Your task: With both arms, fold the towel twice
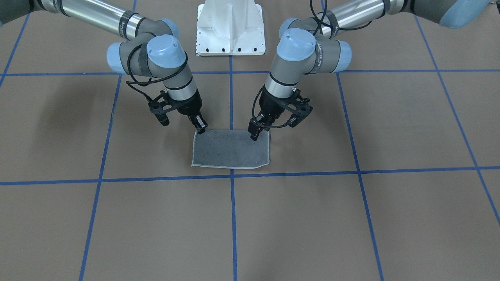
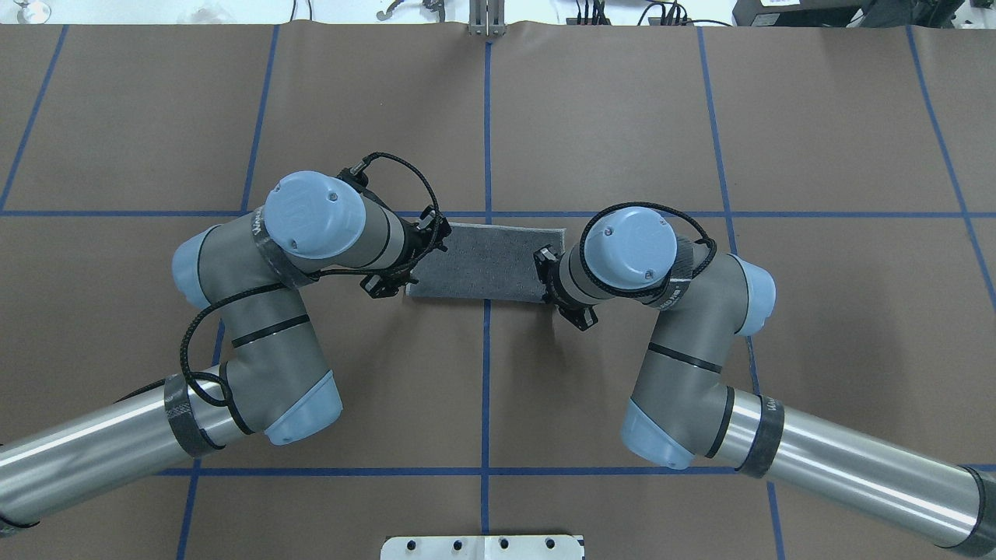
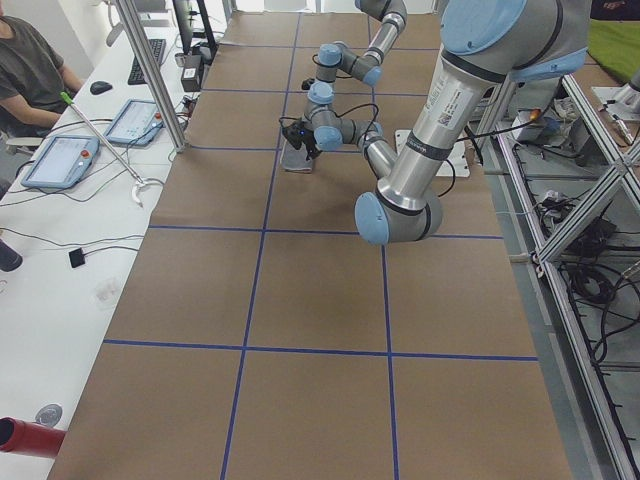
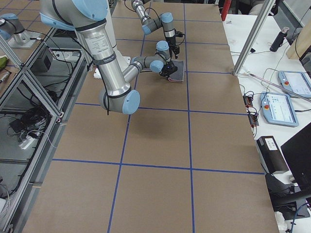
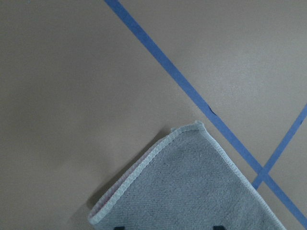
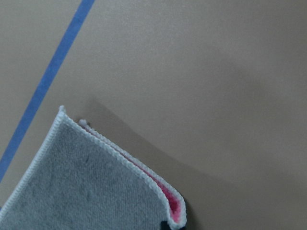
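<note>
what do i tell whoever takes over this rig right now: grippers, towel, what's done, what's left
Left gripper: open, its fingers apart over one robot-side corner of the towel.
Right gripper: at the other robot-side corner, shut on it. That corner is raised a little, with the pink inside showing.
Towel: a flat rectangle, grey face up, doubled over, lying across the centre tape line.
Done: the first fold, by the look of it.
Left: the second fold. Only the right gripper's corner is gripped so far.
</note>
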### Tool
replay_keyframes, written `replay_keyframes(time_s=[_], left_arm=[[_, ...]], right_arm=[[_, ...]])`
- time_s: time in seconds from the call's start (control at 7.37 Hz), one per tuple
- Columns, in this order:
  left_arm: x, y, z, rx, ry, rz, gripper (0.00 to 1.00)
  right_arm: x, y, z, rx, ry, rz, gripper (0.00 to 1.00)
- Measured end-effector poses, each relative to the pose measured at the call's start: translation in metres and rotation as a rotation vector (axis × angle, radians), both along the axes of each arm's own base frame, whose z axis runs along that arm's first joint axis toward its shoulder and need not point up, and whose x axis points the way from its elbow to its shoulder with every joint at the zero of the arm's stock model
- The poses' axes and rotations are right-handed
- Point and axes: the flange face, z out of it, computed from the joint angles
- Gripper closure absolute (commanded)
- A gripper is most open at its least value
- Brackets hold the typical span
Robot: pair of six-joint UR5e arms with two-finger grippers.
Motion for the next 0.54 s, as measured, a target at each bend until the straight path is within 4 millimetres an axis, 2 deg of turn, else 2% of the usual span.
replay_keyframes(time_s=[0.14,0.27,0.41,0.54], left_arm=[[-0.001,0.001,0.0,0.001,0.002,0.0,0.32],[-0.005,0.003,-0.002,0.006,0.009,0.0,0.32],[-0.012,0.008,-0.004,0.01,0.019,0.002,0.32],[-0.019,0.013,-0.004,0.013,0.029,0.008,0.32]], right_arm=[[0.006,0.003,-0.004,0.004,-0.011,-0.001,1.0],[0.022,0.014,-0.011,0.01,-0.035,-0.009,1.0],[0.037,0.032,-0.017,0.01,-0.066,-0.026,1.0],[0.042,0.055,-0.026,-0.008,-0.099,-0.046,1.0]])
